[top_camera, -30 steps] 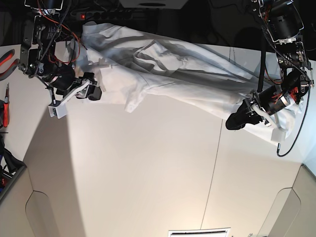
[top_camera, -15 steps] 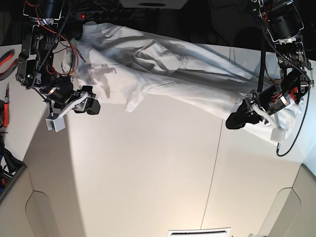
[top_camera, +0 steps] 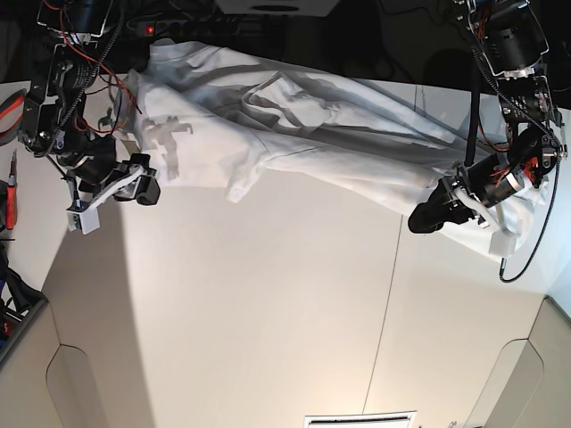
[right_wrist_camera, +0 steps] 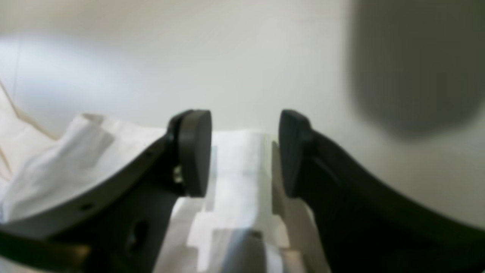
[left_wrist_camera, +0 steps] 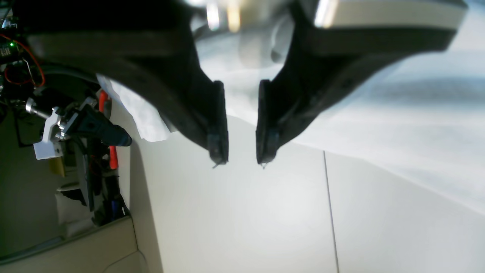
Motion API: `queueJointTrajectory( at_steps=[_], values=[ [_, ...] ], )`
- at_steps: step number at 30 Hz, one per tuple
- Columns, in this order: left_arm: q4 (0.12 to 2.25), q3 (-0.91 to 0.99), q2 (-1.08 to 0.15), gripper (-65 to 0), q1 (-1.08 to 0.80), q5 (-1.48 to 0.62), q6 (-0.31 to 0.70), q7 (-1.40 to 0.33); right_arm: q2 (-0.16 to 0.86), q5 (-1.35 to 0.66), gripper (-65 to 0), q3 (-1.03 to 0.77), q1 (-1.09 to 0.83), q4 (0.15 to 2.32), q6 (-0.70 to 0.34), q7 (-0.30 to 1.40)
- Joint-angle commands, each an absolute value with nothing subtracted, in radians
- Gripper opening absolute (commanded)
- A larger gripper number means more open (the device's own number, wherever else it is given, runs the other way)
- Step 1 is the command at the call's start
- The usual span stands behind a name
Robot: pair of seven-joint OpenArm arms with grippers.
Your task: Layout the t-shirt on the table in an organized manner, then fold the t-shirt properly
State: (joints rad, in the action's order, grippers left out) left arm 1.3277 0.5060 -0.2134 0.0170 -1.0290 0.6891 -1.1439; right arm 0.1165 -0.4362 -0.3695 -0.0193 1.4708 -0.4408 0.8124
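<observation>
Both end effectors parted beside the t-shirt (top_camera: 294, 125)

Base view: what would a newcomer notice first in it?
First, the white t-shirt, lying crumpled in a long band along the far edge of the table. Then the two arms at its ends: the left pincer beside the cloth, the right pincer open and empty.
</observation>
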Motion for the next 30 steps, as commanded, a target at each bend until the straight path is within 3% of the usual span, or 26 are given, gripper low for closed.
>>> queueJointTrajectory(
  at_steps=[1, 16, 18, 21, 25, 30],
  values=[
    [1.344, 0.509, -0.225, -48.2, 0.033, -1.053, 0.698, -1.126, 0.133, -0.449, -36.2, -0.379, -0.004, 1.491, -0.449, 0.8],
    [1.344, 0.509, -0.225, -48.2, 0.033, -1.054, 0.698, -1.125, 0.132, -0.5, -36.2, -0.377, -0.078, 1.479, -0.449, 0.838],
    [1.344, 0.509, -0.225, -48.2, 0.033, -1.054, 0.698, -1.125, 0.132, -0.527, -40.9, -0.377, -0.078, 1.479, -0.449, 0.838],
    [1.344, 0.509, -0.225, -48.2, 0.033, -1.054, 0.698, -1.118, 0.127, -0.57, -55.1, -0.376, -0.078, 1.479, -0.449, 0.838],
    [1.344, 0.509, -0.225, -48.2, 0.033, -1.054, 0.698, -1.118, 0.107, -0.575, -65.0, -0.356, -0.078, 1.479, -0.449, 0.838],
    [1.344, 0.509, -0.225, -48.2, 0.033, -1.054, 0.698, -1.118, 0.102, -0.576, -65.0, -0.303, -0.072, 1.479, -0.449, 0.839]
  ],
)
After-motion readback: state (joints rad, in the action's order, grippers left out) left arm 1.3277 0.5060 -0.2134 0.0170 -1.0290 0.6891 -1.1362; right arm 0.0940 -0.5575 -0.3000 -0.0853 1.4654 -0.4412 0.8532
